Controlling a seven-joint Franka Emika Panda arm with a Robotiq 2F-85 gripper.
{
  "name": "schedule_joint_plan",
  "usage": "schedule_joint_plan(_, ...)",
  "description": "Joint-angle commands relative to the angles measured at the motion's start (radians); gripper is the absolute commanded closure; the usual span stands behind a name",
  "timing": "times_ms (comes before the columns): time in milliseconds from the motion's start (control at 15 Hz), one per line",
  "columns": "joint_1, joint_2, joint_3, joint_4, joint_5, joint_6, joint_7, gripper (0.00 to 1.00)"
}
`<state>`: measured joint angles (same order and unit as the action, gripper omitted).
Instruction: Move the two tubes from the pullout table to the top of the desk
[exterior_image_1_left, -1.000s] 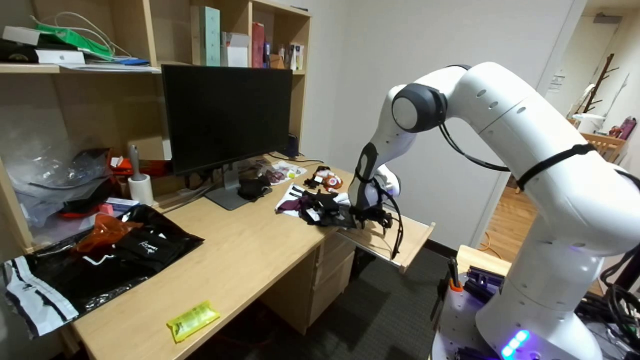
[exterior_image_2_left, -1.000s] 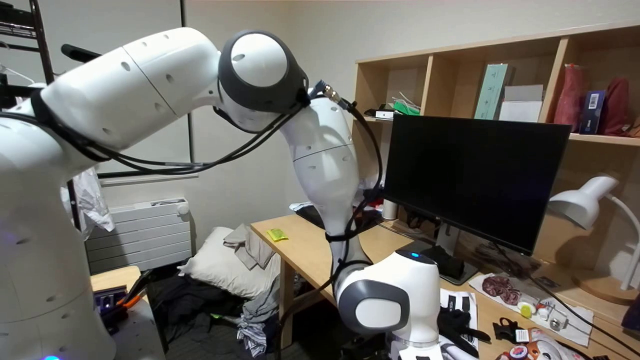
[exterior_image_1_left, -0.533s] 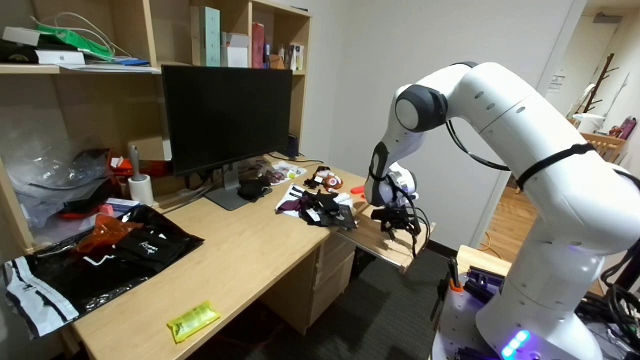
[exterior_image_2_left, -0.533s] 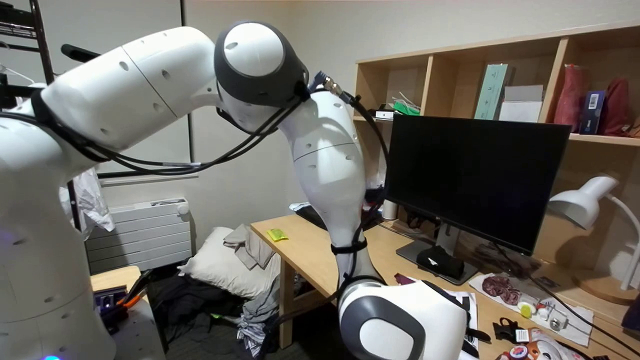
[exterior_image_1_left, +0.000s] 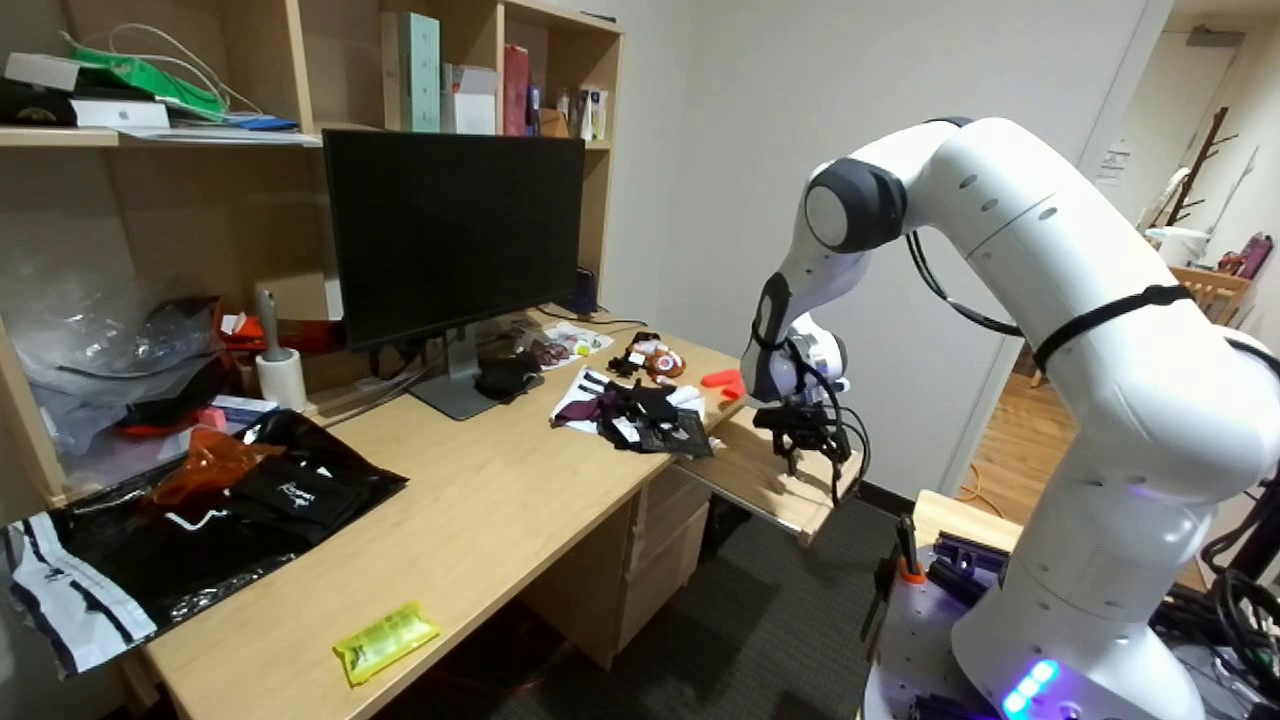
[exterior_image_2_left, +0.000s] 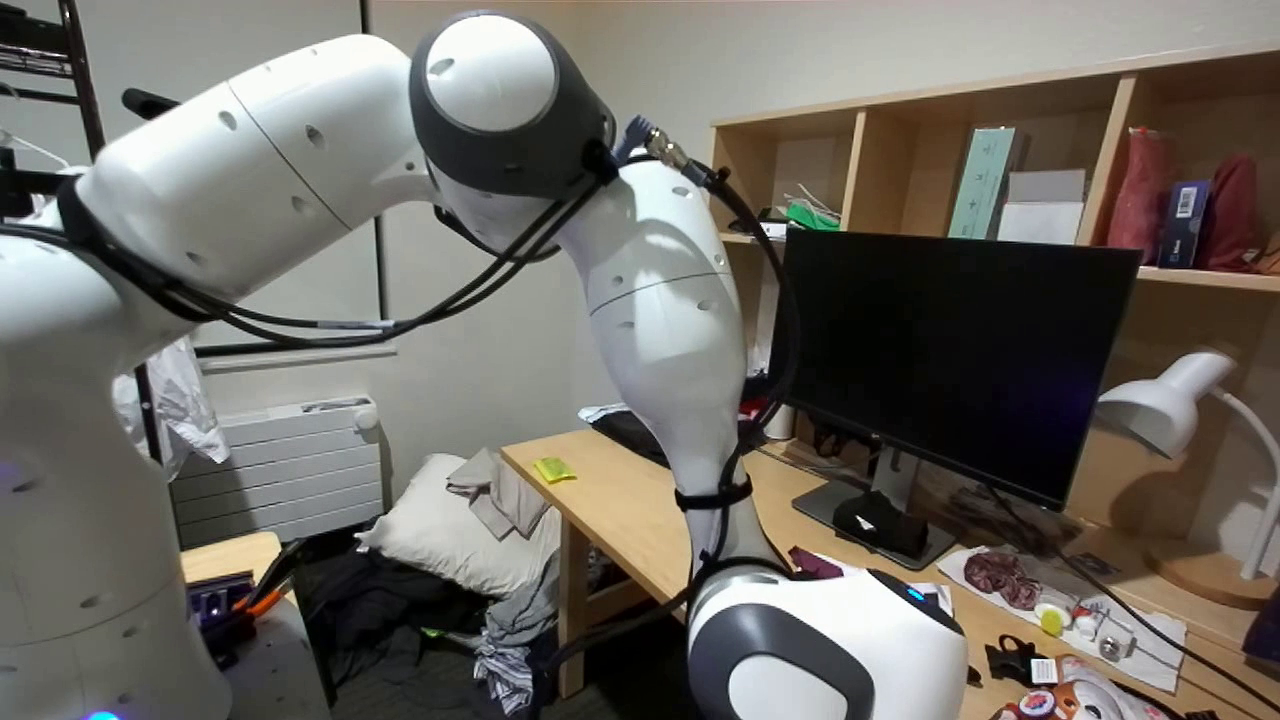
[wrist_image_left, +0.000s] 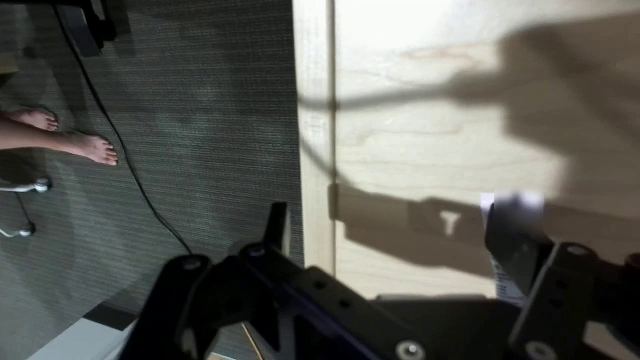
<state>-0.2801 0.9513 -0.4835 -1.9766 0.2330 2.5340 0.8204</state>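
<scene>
Wrist view: jaws apart; pullout table (wrist_image_left: 400, 140) beneath.

In an exterior view, the claw (exterior_image_1_left: 812, 464) has drawn farther right of the monitor (exterior_image_1_left: 455, 240) and hangs over the part of the pull-out worktop (exterior_image_1_left: 745, 462) farther from it. Right of the monitor, red pieces (exterior_image_1_left: 720, 379) hidden a second ago lie uncovered. In both exterior views the arm's dark-cased joint (exterior_image_2_left: 500, 95) sits higher and farther from the monitor. In an exterior view, the wrist housing (exterior_image_2_left: 870, 630) has shifted lower and rightward beneath the monitor, baring burgundy cloth (exterior_image_2_left: 815, 565) below the monitor's left side.
</scene>
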Motion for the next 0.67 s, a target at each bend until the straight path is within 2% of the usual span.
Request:
schedule_joint_plan(0, 0.026, -0.090, 0.019, -0.083, -0.038, 0.076, -0.097, 0.00)
schedule_joint_plan(333, 0.050, -0.177, 0.016, -0.187, -0.049, 0.184, -0.232, 0.00)
schedule_joint_plan(600, 0.022, -0.174, 0.037, -0.207, 0.042, 0.264, -0.174, 0.00)
